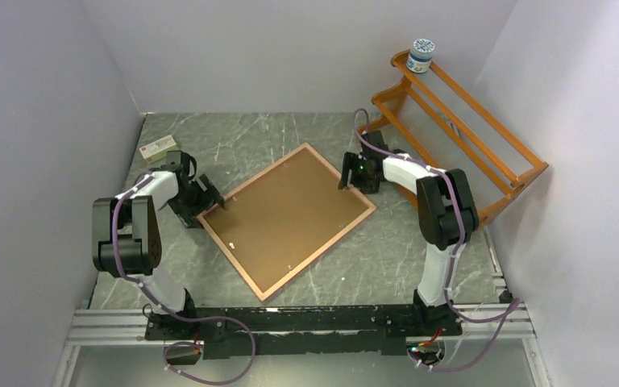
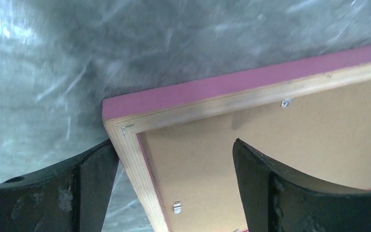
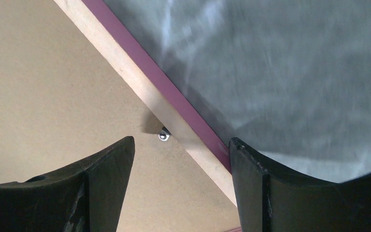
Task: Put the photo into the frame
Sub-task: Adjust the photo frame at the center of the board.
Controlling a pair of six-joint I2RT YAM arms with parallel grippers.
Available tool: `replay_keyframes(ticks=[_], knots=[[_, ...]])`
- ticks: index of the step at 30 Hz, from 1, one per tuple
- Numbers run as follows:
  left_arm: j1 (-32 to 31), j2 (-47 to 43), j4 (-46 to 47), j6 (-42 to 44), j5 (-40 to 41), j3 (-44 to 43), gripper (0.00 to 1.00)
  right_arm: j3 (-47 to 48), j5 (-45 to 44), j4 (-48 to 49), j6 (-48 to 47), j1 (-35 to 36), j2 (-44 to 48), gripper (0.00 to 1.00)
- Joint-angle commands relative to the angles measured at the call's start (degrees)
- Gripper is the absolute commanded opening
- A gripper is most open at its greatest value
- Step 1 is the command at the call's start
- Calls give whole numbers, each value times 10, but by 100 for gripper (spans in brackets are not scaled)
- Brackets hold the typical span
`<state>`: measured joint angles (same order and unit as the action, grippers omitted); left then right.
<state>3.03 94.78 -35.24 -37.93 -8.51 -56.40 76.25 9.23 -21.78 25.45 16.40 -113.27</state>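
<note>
The grey, marble-veined counter (image 1: 371,258) takes up the middle of the overhead view. At upper right sits a slatted orange wooden rack (image 1: 532,161). In the centre, turned diamond-wise, the frame (image 1: 316,258) lies flat, its pale plywood rim with a pink outer edge enclosing a matte brown backing board (image 1: 286,214). The left pincer (image 2: 174,145), wide, straddles the frame's left corner. The right pincer (image 3: 181,140), jaws apart, straddles its upper-right edge. A small round jar (image 1: 421,55) tops the rack. Tiny metal tabs (image 2: 176,207) dot the board's border.
</note>
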Motion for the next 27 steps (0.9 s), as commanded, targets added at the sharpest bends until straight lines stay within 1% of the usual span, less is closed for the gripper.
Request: replay_keyframes(ticks=[1, 6, 10, 11, 13, 16, 17, 19, 21, 23, 27], knots=[[-5, 50, 46, 21, -99, -55, 88, -85, -46, -53, 83, 56, 70, 73], [-5, 103, 63, 32, -173, -91, 85, -170, -111, -45, 124, 94, 144, 72], [-5, 152, 59, 52, -234, -138, 84, -198, -135, -49, 152, 115, 173, 72], [-5, 167, 52, 58, -239, -158, 84, -200, -139, -51, 159, 117, 176, 72], [-5, 178, 19, 62, -211, -182, 85, -203, -158, -59, 175, 118, 180, 72], [-5, 165, -40, 66, -107, -195, 93, -196, -190, -75, 189, 118, 184, 72], [-5, 155, -50, 73, -76, -190, 94, -191, -199, -79, 190, 118, 186, 72], [-5, 131, -62, 89, -64, -170, 94, -179, -198, -85, 180, 118, 187, 74], [-6, 105, -66, 100, -70, -148, 94, -164, -192, -91, 168, 118, 189, 76], [-6, 76, -67, 104, -80, -123, 94, -146, -194, -101, 160, 117, 190, 79], [-6, 27, -85, 107, -67, -79, 94, -121, -192, -113, 136, 113, 189, 84]])
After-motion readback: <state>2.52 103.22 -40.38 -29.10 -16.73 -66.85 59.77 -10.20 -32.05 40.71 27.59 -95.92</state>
